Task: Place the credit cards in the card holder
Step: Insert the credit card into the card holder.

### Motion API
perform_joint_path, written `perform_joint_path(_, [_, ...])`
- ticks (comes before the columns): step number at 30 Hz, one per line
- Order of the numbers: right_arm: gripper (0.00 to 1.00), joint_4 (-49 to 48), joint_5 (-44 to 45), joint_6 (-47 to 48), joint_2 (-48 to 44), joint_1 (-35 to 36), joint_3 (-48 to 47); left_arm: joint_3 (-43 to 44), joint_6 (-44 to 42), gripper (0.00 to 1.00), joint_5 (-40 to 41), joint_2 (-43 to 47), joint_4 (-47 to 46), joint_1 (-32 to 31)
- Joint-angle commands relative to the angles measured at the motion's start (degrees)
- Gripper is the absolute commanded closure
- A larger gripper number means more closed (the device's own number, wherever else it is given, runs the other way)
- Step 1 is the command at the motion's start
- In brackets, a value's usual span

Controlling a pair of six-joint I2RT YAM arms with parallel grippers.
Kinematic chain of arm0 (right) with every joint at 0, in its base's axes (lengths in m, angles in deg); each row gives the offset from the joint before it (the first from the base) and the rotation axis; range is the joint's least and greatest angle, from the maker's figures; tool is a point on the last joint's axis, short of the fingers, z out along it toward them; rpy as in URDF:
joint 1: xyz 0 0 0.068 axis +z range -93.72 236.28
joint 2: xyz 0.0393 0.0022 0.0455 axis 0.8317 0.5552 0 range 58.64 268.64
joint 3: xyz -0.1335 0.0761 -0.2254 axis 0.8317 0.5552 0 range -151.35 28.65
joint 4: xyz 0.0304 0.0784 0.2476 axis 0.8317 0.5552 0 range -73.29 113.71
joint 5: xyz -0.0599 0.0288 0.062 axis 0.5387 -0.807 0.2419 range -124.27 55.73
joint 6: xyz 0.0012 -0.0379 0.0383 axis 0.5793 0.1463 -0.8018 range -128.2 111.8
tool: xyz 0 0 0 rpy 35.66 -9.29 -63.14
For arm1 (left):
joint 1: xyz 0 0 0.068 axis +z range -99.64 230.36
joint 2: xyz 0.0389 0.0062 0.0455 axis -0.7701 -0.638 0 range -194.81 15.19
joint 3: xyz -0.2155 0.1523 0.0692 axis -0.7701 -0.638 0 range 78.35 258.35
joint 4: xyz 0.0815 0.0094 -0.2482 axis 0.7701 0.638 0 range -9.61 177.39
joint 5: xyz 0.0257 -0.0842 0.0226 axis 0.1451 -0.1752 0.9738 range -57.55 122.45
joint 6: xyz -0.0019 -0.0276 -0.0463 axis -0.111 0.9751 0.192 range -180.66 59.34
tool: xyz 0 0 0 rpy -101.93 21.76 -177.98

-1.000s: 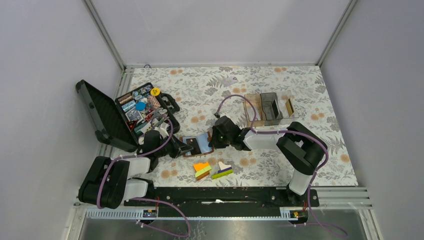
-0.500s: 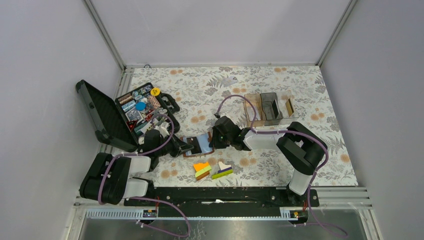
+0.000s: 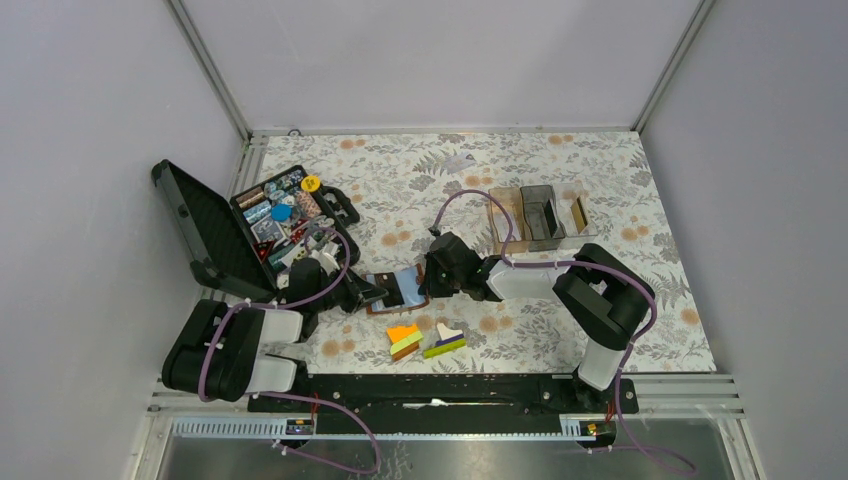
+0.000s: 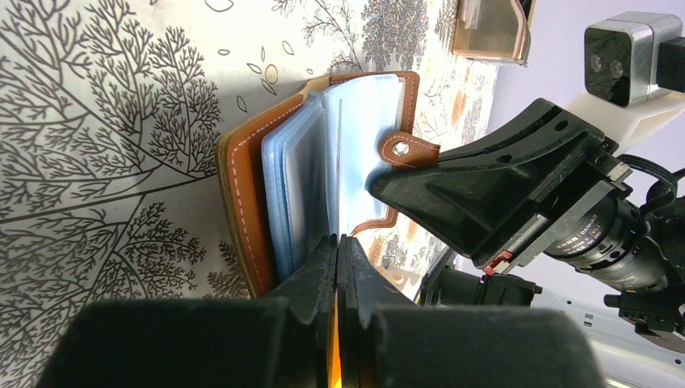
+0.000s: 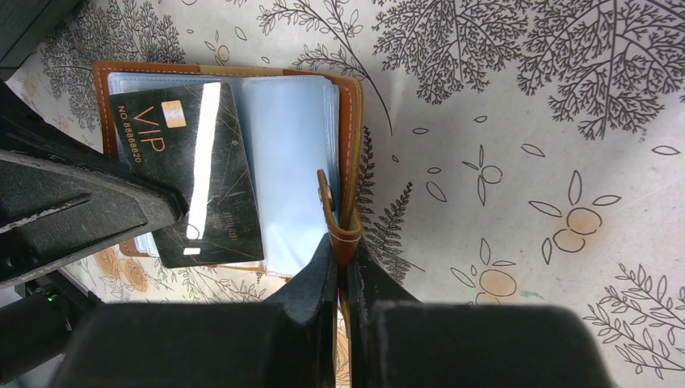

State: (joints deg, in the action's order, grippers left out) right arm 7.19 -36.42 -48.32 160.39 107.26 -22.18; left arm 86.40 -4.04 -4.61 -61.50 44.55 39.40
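Case: I found it open at the left edge of the table, lid tipped out to the left. Its tray was crowded with small coloured bits I could not name.
Left gripper: It lay low, just right of the case and pointing right, jaws together and clamped on the card. My left wrist view showed that card edge-on as a thin line running from the fingertips in among the holder's clear sleeves.
Card: It was dark, with gold "VIP" lettering and a chip. It lay skewed over the holder's left page, its lower end past the near edge and its left side pinched in the left fingers.
Holder: Brown leather, it lay open and flat mid-table between the two grippers, pale clear sleeves fanned up.
Tab: It stood up off the holder's right edge, the snap facing left.
Blocks: An orange, green and purple cluster sat just nearer me than the holder, apart from it.
Right gripper: It reached in from the right, jaws pinched shut on the tab.
Boxes: A clear and brown row stood farther back on the right, well apart from the holder.
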Motion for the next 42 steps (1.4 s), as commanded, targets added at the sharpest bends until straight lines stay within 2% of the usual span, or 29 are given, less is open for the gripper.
perform_joint_path(1, [1.0,4.77,3.12,1.61,0.46,-0.09,-0.24,0.15,2.4,1.0,-0.27,-0.44,1.21,0.33])
perform_joint_path(11, [1.0,5.12,3.65,1.58,0.12,-0.13,-0.07,-0.46,2.61,1.0,3.06,2.92,7.09,0.24])
perform_joint_path(17, [1.0,5.12,3.65,1.47,-0.09,-0.09,0.11,0.94,-0.81,1.0,4.34,4.28,12.03,0.24])
perform_joint_path(31, [1.0,5.16,3.48,1.36,0.19,-0.1,0.02,1.27,1.83,1.0,0.17,0.19,4.1,-0.11])
perform_joint_path(42, [1.0,5.69,3.94,1.55,0.06,-0.09,-0.06,0.69,3.77,1.0,-1.95,0.35,2.88,-0.11])
